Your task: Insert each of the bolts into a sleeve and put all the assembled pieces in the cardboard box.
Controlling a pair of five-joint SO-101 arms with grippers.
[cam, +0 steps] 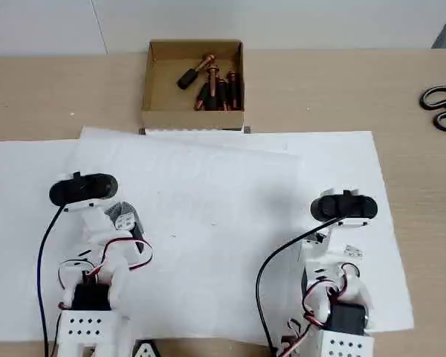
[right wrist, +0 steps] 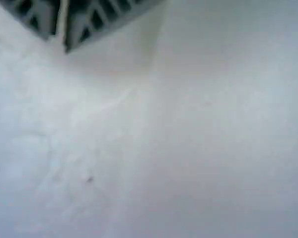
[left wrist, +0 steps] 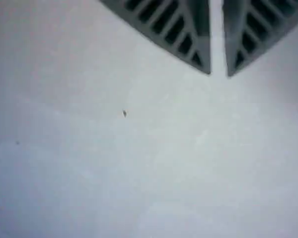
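Note:
The cardboard box (cam: 156,93) stands at the far centre of the table. Inside it lie several copper bolts in black sleeves (cam: 217,91), one of them (cam: 191,75) apart and at an angle. The left arm (cam: 97,230) is folded at the near left over the white paper. Its gripper (left wrist: 218,74) is shut on nothing, just above the sheet. At the near right the right arm (cam: 334,253) is folded the same way. My right gripper (right wrist: 64,48) is also shut and holds nothing, close over the paper.
White paper sheets (cam: 223,216) cover the table's middle and front between the arms. Black-handled scissors (cam: 442,106) lie at the far right edge on the bare wood. A wall rises behind the table.

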